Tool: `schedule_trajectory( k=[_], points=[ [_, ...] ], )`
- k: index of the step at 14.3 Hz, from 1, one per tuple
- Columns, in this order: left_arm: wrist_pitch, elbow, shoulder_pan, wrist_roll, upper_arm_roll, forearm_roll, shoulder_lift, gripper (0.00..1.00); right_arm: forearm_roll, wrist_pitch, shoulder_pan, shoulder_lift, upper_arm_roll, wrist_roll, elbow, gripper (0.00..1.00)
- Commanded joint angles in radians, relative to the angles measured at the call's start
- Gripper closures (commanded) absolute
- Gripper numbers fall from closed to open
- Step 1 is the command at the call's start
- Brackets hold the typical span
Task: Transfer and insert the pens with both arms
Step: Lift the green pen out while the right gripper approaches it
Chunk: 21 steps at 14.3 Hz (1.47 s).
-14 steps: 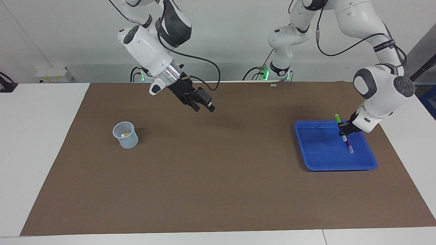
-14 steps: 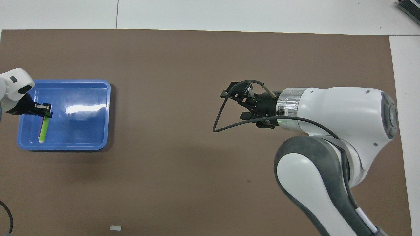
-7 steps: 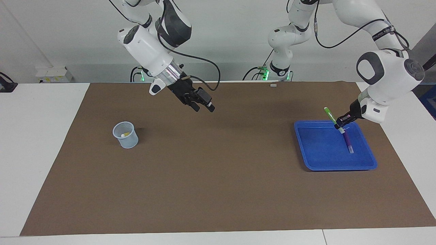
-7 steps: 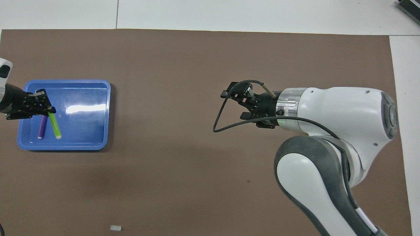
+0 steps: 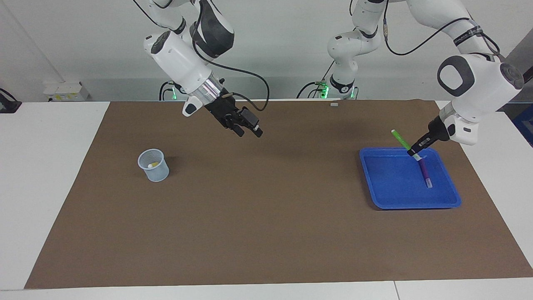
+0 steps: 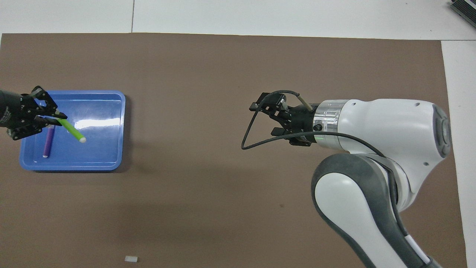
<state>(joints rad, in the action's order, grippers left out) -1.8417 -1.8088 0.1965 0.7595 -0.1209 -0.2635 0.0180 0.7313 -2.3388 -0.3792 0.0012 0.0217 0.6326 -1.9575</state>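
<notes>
Left hand (image 5: 415, 151) clamps the green pen (image 5: 400, 139) (over tray (image 5: 395, 196)); right hand (image 5: 246, 128) gapes empty.

— How many pens?
— Three: a green pen (image 5: 400, 139), a purple pen (image 5: 425, 172), a yellow pen (image 5: 154, 164).
— Containers?
— One blue tray (image 5: 387, 189), one plastic cup (image 5: 158, 173).
— Arms?
— Two.

My desk (image 5: 50, 175) carries a mat (image 5: 266, 233), and everything sits on it. The tray (image 5: 391, 196) lies toward my left arm's end; one pen (image 5: 425, 173) rests flat in it. My left tool (image 5: 415, 151) hangs over the tray's nearer edge, clamped on a second pen (image 5: 400, 139), which slants clear of the tray. The cup (image 5: 153, 165) stands toward my right arm's end with a third pen (image 5: 153, 165) in it. My right tool (image 5: 247, 129) waits, spread wide, over the mat's middle, between cup and tray.
</notes>
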Motion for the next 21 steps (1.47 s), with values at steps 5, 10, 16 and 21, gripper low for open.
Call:
schedule_trajectory(
  k=[5, 10, 16, 21],
  points=[
    [0.029, -0.01, -0.085, 0.392, 0.007, -0.03, -0.111, 1.0, 0.171, -0.247, -0.082, 0.023, 0.001, 0.163, -0.001, 0.0],
    [0.041, -0.012, -0.132, 0.601, -0.009, -0.068, -0.158, 1.0, 0.18, -0.306, -0.154, 0.029, 0.003, 0.197, -0.001, 0.0],
    [0.042, -0.015, -0.236, 0.8, -0.009, -0.068, -0.178, 1.0, 0.157, -0.315, -0.263, 0.028, 0.021, 0.196, 0.025, 0.0],
    [0.042, -0.021, -0.249, 0.845, -0.014, -0.068, -0.184, 1.0, 0.028, -0.192, -0.263, 0.008, 0.024, 0.2, 0.084, 0.0]
  ],
)
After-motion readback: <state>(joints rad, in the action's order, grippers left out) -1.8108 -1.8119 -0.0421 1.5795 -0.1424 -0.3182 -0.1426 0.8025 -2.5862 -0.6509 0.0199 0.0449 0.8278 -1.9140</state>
